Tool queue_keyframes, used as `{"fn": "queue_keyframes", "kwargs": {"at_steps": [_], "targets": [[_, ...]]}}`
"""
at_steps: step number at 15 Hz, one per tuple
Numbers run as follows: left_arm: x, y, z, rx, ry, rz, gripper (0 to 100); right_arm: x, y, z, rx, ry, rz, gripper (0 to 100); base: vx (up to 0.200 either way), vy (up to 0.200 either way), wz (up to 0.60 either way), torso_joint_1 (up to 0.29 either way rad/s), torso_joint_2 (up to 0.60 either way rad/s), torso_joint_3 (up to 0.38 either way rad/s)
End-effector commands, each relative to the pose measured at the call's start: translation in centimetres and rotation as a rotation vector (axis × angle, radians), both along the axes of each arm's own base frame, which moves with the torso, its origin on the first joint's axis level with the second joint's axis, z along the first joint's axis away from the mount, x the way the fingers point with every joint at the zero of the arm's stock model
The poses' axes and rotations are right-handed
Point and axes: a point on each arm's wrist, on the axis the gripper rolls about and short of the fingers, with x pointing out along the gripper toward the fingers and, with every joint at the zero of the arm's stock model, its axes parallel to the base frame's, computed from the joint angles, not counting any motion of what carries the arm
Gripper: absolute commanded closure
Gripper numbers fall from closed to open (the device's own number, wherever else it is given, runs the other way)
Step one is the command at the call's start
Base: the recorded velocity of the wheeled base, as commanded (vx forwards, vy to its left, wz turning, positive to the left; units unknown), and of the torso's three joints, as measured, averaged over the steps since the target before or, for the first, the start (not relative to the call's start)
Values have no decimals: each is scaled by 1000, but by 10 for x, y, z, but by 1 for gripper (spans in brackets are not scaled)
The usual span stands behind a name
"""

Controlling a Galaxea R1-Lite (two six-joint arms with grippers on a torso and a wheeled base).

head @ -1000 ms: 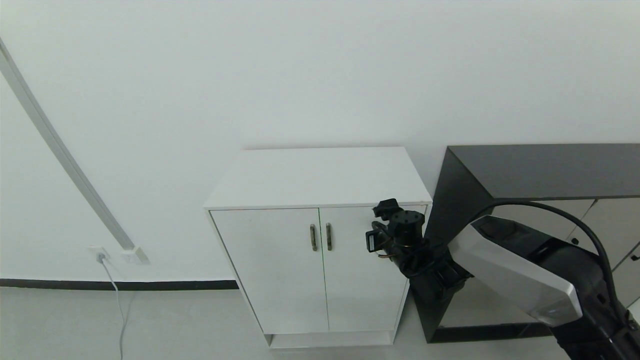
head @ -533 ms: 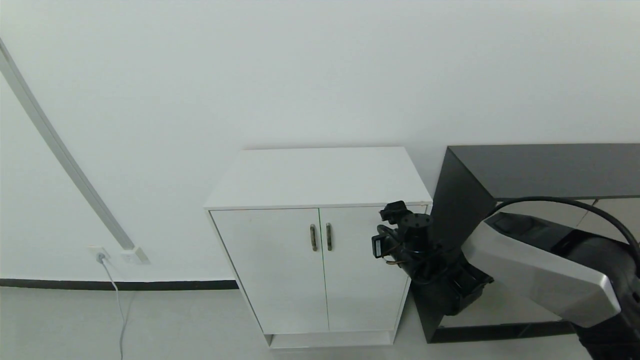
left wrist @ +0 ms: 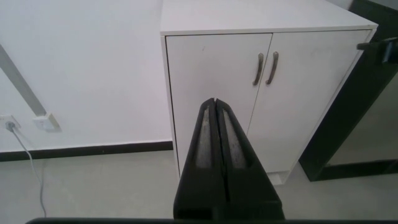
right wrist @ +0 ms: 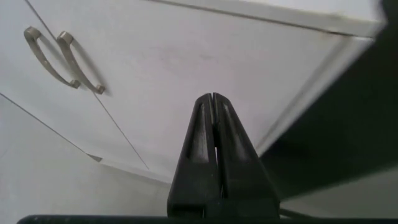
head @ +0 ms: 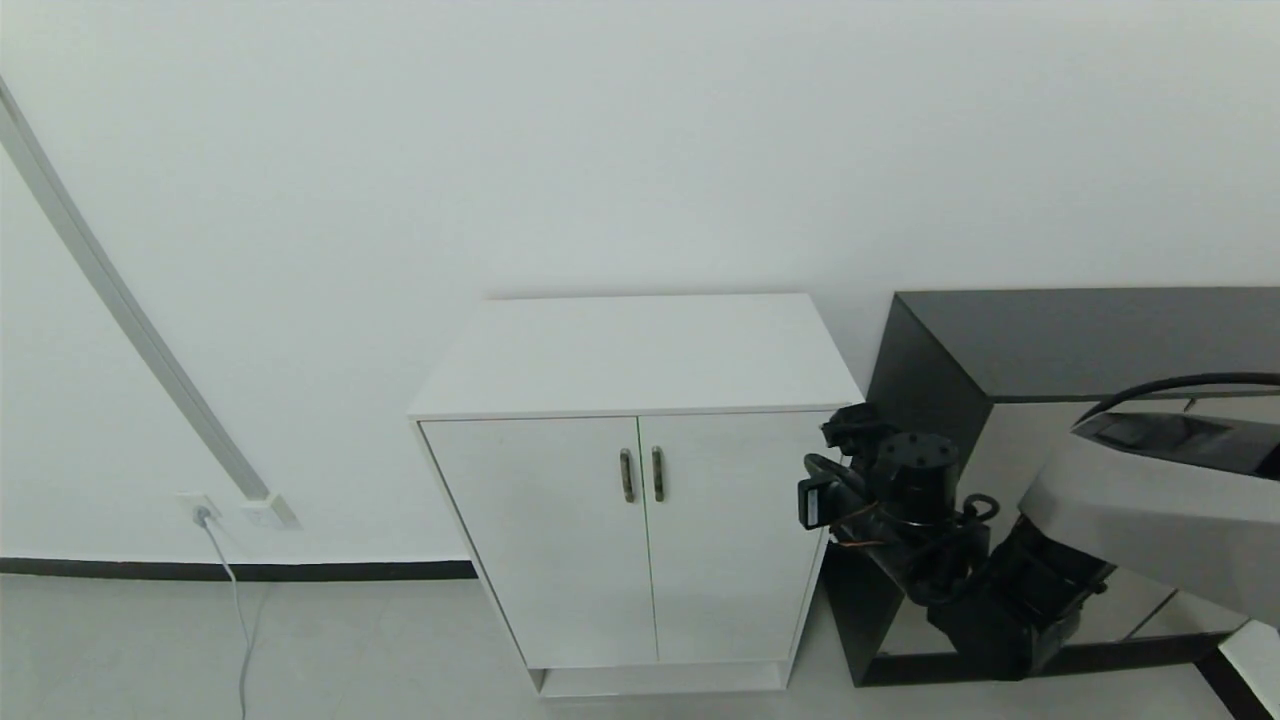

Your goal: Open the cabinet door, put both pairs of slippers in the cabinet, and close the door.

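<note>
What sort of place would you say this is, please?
Likely a plain indoor room, perhaps an entryway: a white cabinet, doors shut, against a bare wall, a dark sideboard beside it, and a low socket.

The cabinet [head: 620,355] is white, its handles [head: 627,475] dull bronze, the sideboard [head: 1080,335] black.

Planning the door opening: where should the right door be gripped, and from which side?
Its handle, at the door's inner edge. Come straight from the front and close across it sideways: the upright bowed bar stands off the panel.
</note>
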Motion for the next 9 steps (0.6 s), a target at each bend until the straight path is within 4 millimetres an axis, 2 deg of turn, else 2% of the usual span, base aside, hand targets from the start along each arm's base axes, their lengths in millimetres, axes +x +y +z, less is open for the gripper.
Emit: {"fn": "queue_keyframes", "kwargs": {"at_steps": [1, 5, 9], "targets": [[0, 0, 0, 0, 2, 0, 100, -24, -30, 31, 16, -30, -46, 100, 0, 0, 0, 0, 0, 0], [0, 0, 0, 0, 2, 0, 100, -52, -79, 55, 19, -44, -157, 100, 0, 0, 0, 0, 0, 0], [0, 0, 0, 0, 1, 0, 100, -95, -120, 75, 23, -64, -241, 100, 0, 0, 0, 0, 0, 0]]}}
